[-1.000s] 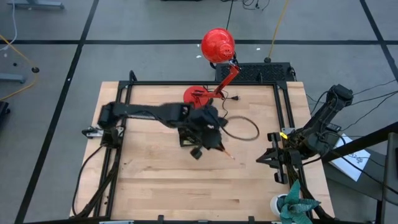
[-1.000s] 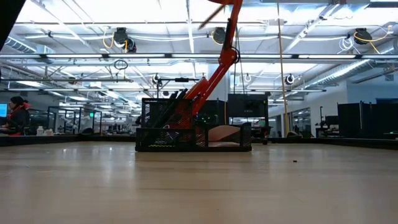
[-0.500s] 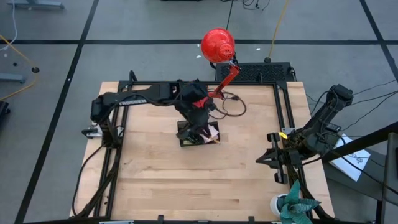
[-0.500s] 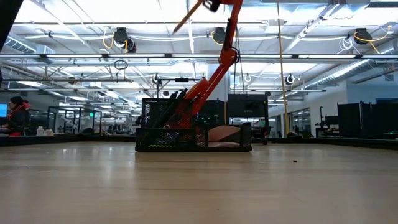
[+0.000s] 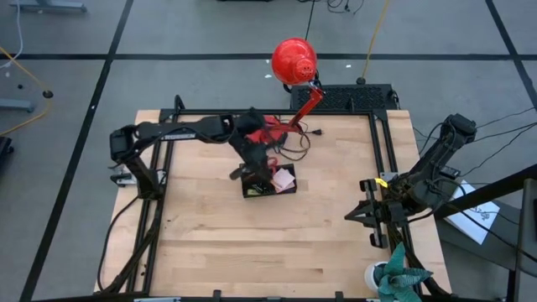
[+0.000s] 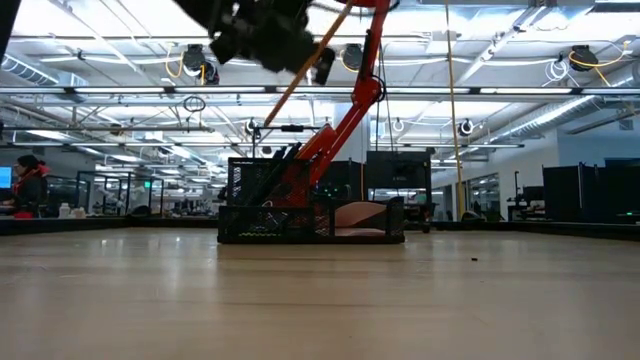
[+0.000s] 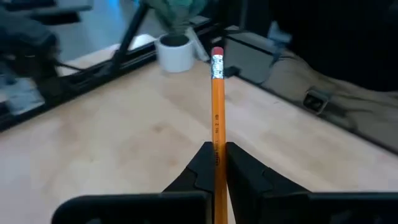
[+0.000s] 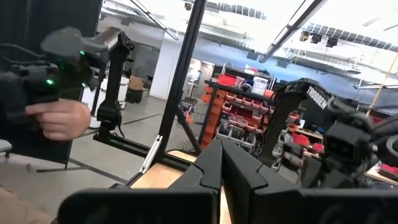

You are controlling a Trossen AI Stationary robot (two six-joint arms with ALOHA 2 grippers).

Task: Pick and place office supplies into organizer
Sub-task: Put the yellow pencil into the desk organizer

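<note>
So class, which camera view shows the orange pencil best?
The left wrist view: the orange pencil fills it, eraser end out, pinched in the left claw. The low view shows it slanting above the organizer; the high view hides it.

Floor [image 5: 168, 33]: grey, crossed by dark lines.
Ceiling [image 6: 520, 30]: bright strip lights, exposed pipes.
Shelving [image 8: 239, 115]: red bins.

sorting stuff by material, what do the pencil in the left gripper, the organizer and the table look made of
Pencil: likely wood, glossy orange paint, metal ferrule, pink rubber eraser.
Organizer: black, see-through walls, probably wire mesh metal.
Table: pale wood planks, visible grain, matte.
The left gripper is shut on the pencil.
</note>
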